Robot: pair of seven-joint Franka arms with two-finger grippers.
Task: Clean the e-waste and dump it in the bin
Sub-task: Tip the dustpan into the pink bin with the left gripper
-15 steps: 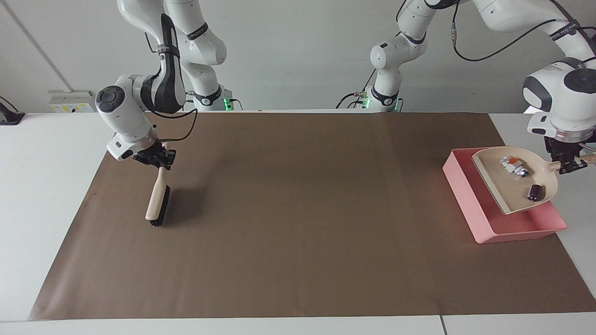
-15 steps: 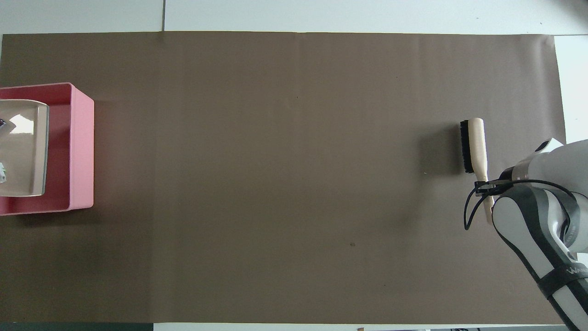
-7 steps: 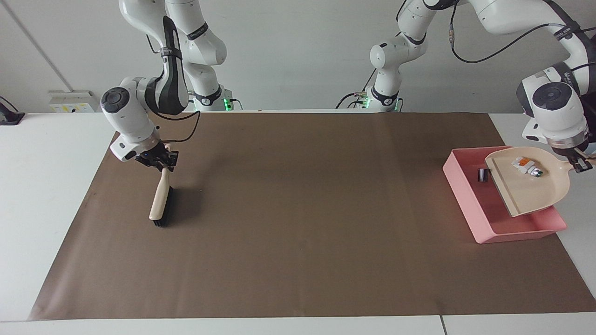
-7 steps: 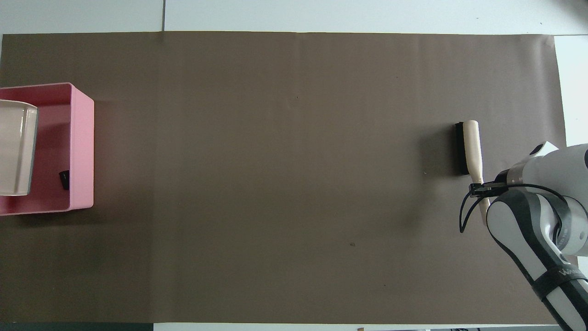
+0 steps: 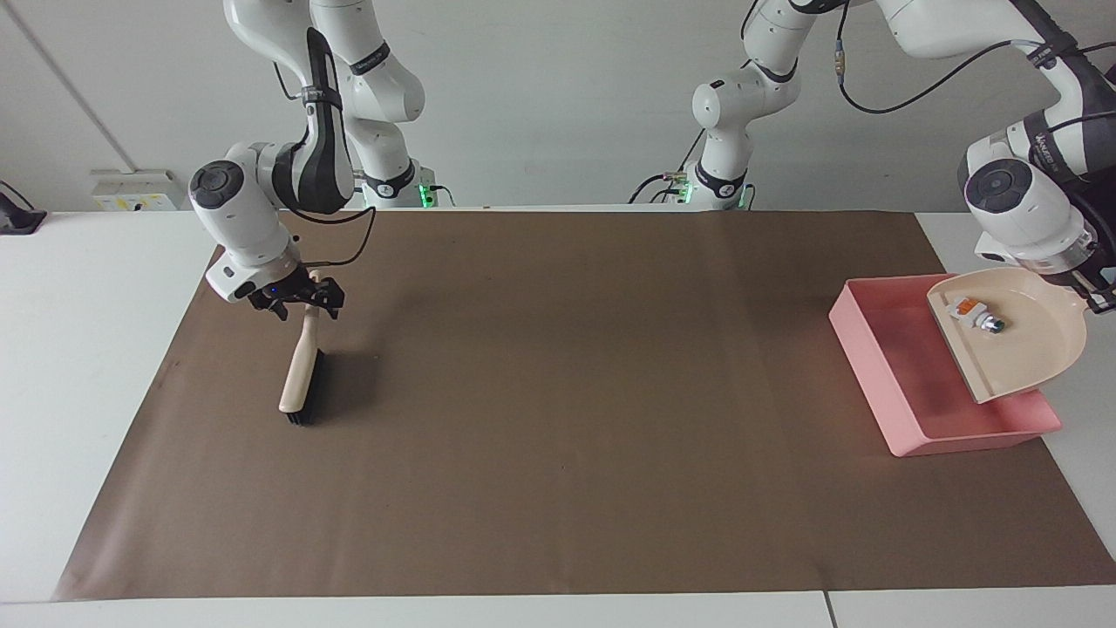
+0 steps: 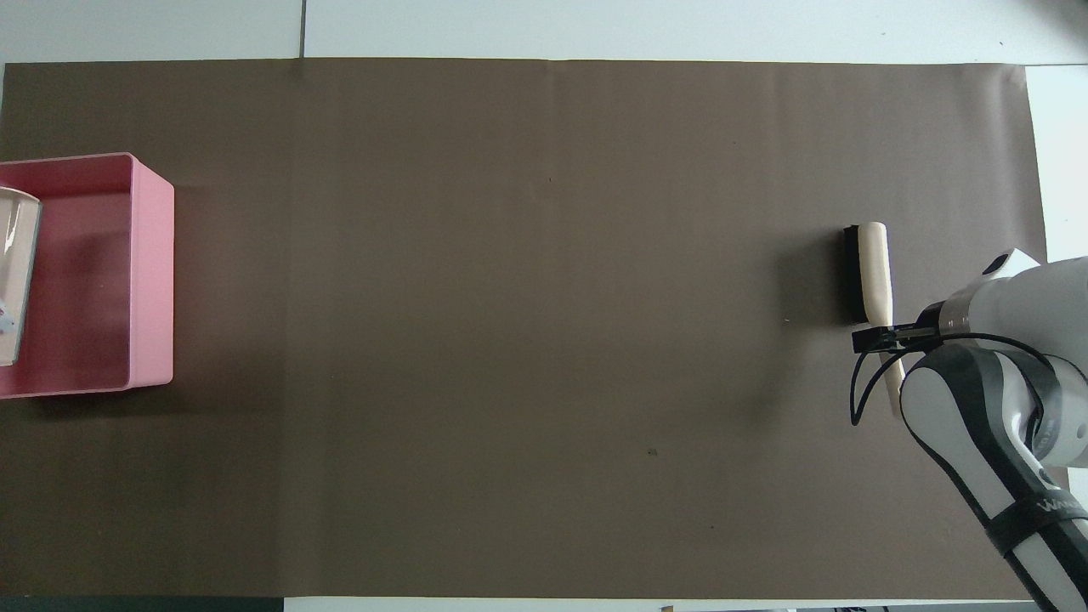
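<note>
One left end effector [image 5: 1100, 300] clamps the dustpan [image 5: 1016, 342]; right end effector [image 5: 306, 298] spread around the brush [image 5: 299, 377]

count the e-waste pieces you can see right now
1: the white piece lies in the tilted dustpan over the pink bin. Any other piece may be hidden.

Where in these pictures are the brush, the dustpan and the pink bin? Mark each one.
brush [image 5: 296, 375], facing view, on the pale wooden back above the bristles.
dustpan [image 5: 1037, 344], facing view, on the bare beige floor of the pan.
pink bin [image 6: 153, 272], overhead view, on the wall toward the table's middle.
</note>
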